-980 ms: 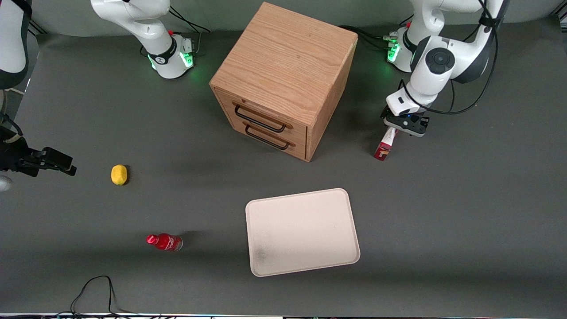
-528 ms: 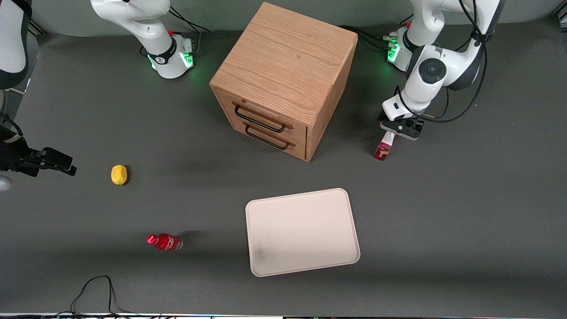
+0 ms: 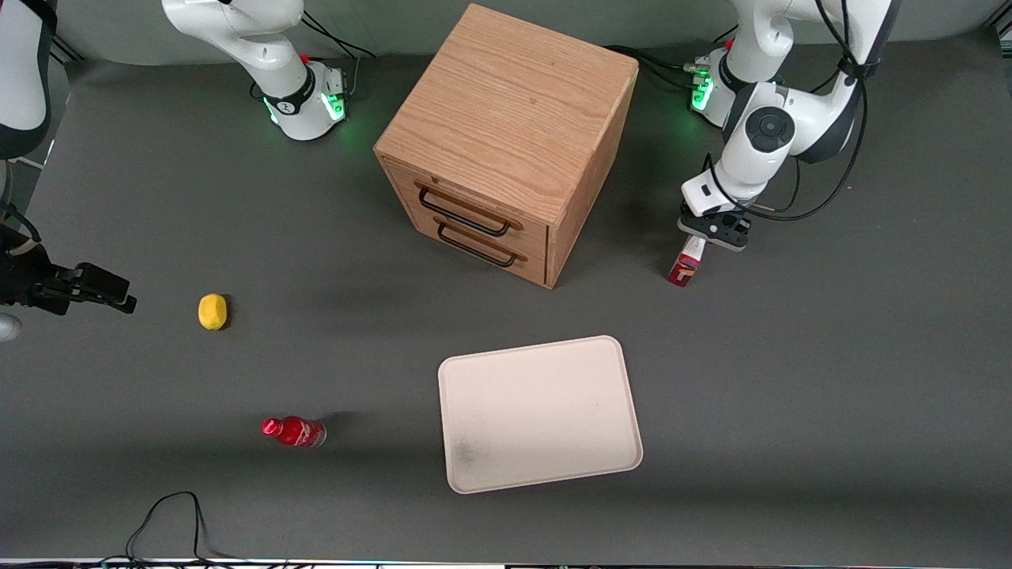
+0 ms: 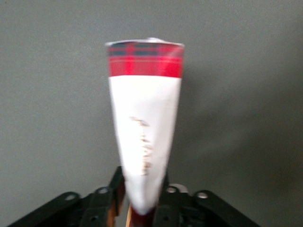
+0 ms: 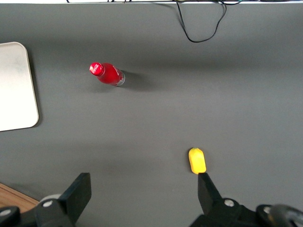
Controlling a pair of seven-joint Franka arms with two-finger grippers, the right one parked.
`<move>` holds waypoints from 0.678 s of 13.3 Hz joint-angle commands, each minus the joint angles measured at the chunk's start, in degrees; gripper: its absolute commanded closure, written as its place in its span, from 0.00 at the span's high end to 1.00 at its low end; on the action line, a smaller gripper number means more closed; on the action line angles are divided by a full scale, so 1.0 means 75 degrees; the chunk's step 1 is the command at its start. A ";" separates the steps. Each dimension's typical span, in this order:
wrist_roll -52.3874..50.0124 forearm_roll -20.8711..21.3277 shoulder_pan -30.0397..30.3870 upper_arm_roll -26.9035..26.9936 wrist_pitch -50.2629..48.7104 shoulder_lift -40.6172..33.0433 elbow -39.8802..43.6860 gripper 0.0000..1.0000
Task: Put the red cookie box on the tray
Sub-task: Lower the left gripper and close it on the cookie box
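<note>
The red cookie box (image 3: 685, 266) stands on the grey table beside the wooden drawer cabinet, toward the working arm's end and farther from the front camera than the tray. In the left wrist view the red cookie box (image 4: 144, 118) shows a white face and a red tartan end. My gripper (image 3: 708, 236) is at the box's upper end. In the left wrist view my gripper (image 4: 141, 198) has one black finger on each side of the box. The cream tray (image 3: 545, 403) lies flat nearer the front camera with nothing on it; the tray (image 5: 16, 85) also shows in the right wrist view.
A wooden two-drawer cabinet (image 3: 506, 142) stands mid-table next to the box. A yellow lemon (image 3: 212, 310) and a small red bottle (image 3: 294, 431) lie toward the parked arm's end. A black cable (image 3: 170, 518) loops at the front edge.
My gripper has moved down onto the upper end of the box. The box, the tray and the other things have stayed in place.
</note>
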 commanded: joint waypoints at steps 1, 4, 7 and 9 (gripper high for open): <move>-0.0096 0.0074 -0.0088 0.0043 0.0007 -0.0006 0.0004 0.00; -0.0120 0.0074 -0.0088 0.0043 -0.0028 -0.0029 0.0015 0.00; -0.0236 0.0074 -0.0088 0.0043 -0.0273 -0.0251 0.0132 0.00; -0.0307 0.0074 -0.0123 0.0043 -0.1137 -0.0590 0.0517 0.00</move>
